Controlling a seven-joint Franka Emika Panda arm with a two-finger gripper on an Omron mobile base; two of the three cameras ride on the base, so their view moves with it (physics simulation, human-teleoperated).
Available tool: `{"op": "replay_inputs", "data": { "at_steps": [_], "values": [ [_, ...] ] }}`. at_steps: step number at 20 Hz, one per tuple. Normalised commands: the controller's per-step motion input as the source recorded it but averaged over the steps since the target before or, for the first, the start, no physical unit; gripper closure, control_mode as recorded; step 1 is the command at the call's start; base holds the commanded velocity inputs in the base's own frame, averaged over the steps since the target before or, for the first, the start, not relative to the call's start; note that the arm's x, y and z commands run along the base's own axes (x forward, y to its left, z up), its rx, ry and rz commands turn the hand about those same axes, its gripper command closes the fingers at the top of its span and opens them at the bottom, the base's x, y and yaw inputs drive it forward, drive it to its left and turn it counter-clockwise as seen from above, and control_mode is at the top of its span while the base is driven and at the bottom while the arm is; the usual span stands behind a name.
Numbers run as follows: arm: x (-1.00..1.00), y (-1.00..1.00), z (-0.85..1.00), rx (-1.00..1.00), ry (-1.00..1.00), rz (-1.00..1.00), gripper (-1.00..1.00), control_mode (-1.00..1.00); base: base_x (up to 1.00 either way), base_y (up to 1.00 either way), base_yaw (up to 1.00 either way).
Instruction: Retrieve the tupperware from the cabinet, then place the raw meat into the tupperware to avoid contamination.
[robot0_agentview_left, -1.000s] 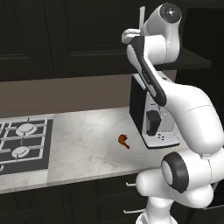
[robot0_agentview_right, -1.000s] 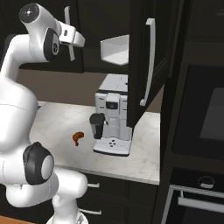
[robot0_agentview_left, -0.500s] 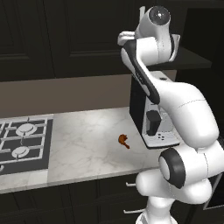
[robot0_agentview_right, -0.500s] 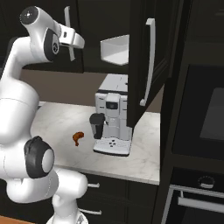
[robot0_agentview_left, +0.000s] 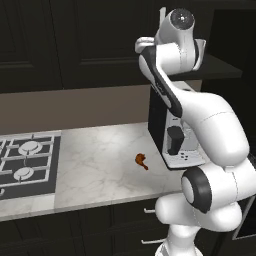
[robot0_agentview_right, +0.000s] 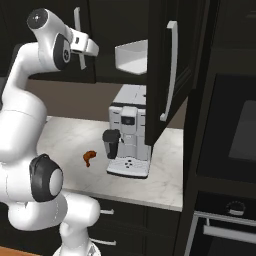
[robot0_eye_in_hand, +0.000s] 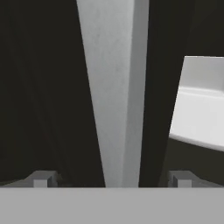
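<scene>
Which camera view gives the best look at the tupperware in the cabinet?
The right base view: the tupperware sits on the shelf of the cabinet, partly hidden behind the open door. The hand view catches part of it past a silver handle.

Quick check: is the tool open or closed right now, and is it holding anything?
Tool: open and empty, its tips standing wide on either side of a silver cabinet handle, not closed on it.

coffee machine (robot0_agentview_right: 128, 132), gas hob (robot0_agentview_left: 27, 162), oven (robot0_agentview_right: 235, 135)

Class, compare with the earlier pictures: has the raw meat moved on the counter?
No. The raw meat lies at the same spot left of the coffee machine.
</scene>
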Motion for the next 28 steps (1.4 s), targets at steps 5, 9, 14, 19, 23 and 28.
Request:
{"op": "replay_inputs", "data": {
  "at_steps": [5, 9, 14, 19, 23, 28],
  "values": [
    [0.27, -0.07, -0.26, 0.00, -0.05, 0.00, -1.00, -1.00, 0.00, 0.00, 0.00],
    [0.20, 0.00, -0.13, 0.02, -0.03, 0.00, 1.00, -1.00, 0.00, 0.00, 0.00],
    [0.17, 0.00, -0.05, 0.00, -0.03, 0.00, 1.00, -1.00, 0.00, 0.00, 0.00],
    [0.09, 0.04, -0.04, 0.00, -0.01, 0.00, 1.00, -1.00, 0.00, 0.00, 0.00],
    [-0.21, 0.17, 0.00, 0.00, 0.02, 0.00, 1.00, -1.00, 0.00, 0.00, 0.00],
    [-0.67, 0.23, 0.12, 0.00, 0.00, -0.05, 1.00, -1.00, 0.00, 0.00, 0.00]
  ]
}}
